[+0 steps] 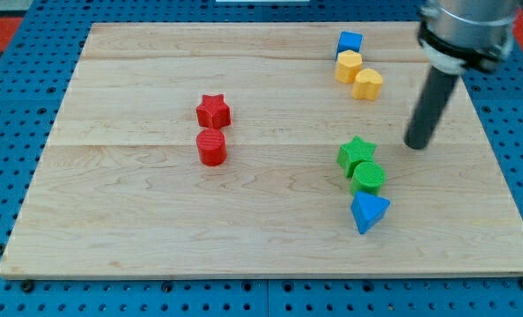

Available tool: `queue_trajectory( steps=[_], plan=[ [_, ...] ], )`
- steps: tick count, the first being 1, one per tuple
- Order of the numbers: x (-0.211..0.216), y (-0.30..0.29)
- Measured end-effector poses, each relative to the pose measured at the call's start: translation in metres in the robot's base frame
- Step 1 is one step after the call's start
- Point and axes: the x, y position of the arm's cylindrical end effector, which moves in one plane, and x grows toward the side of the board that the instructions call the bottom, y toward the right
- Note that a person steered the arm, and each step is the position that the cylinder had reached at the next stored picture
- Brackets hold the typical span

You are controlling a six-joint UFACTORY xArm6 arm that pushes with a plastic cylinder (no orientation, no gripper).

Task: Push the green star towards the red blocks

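1. The wooden table fills most of the frame, lying on a blue perforated surface that shows along the left, right and bottom edges
2. The arm carries no gripper, so there is nothing to open or close; it ends in a dark rod coming down from the upper right of the frame
3. My tip sits right of centre, just to the right of and slightly above the green star, with a small gap between them
4. The green star lies right of the middle of the frame; the green cylinder touches it from below right, and the blue triangle sits just under that cylinder
5. The red star and the red cylinder stand left of centre, the star directly above the cylinder and close to it, both well apart from the green star
6. In the upper right, the blue cube sits above two yellow blocks that touch each other; their shapes are hard to make out
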Motion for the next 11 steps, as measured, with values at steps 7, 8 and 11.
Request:
queue_trajectory(
  steps=[7, 8, 11],
  plan=[
    [-0.020, -0.104],
    [-0.018, -0.048],
    [-0.039, -0.116]
  ],
)
